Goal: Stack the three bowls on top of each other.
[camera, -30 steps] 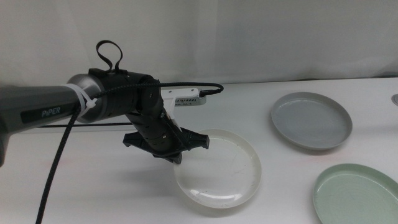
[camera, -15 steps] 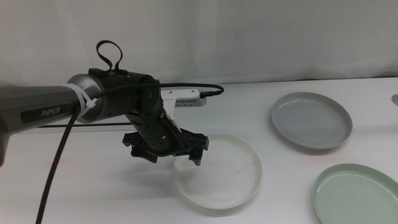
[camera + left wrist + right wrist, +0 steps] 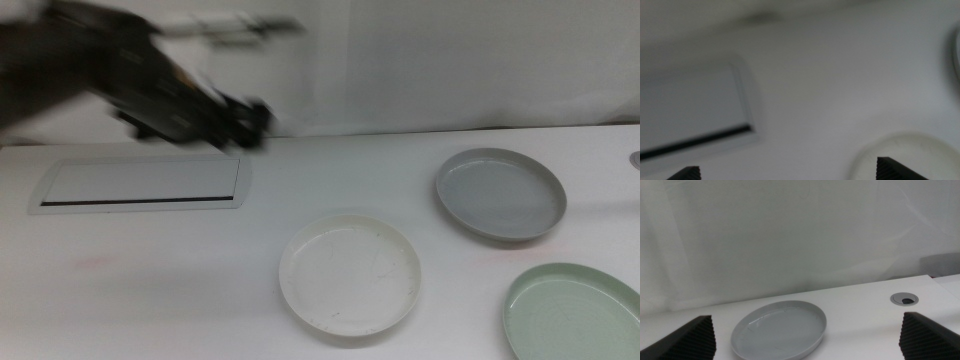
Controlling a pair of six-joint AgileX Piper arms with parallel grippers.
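Observation:
The white bowl (image 3: 350, 273) sits at the table's middle front, empty. The grey bowl (image 3: 500, 193) lies to its right and further back, and the pale green bowl (image 3: 573, 312) is at the front right, partly cut off. My left gripper (image 3: 248, 122) is a motion-blurred shape high at the back left, far from the bowls. In the left wrist view the left gripper (image 3: 785, 172) is open and empty, with the white bowl (image 3: 905, 157) below it. My right gripper (image 3: 806, 327) is open and empty, facing the grey bowl (image 3: 780, 330); it is out of the middle view.
A flat white panel with a dark slot (image 3: 140, 185) lies at the back left, and it also shows in the left wrist view (image 3: 690, 115). A round cable grommet (image 3: 905, 298) sits in the table beyond the grey bowl. A white wall backs the table.
My left arm has swung quickly up and back to the left, away from the white bowl's rim, uncovering the white panel. The white bowl stays put on the table.

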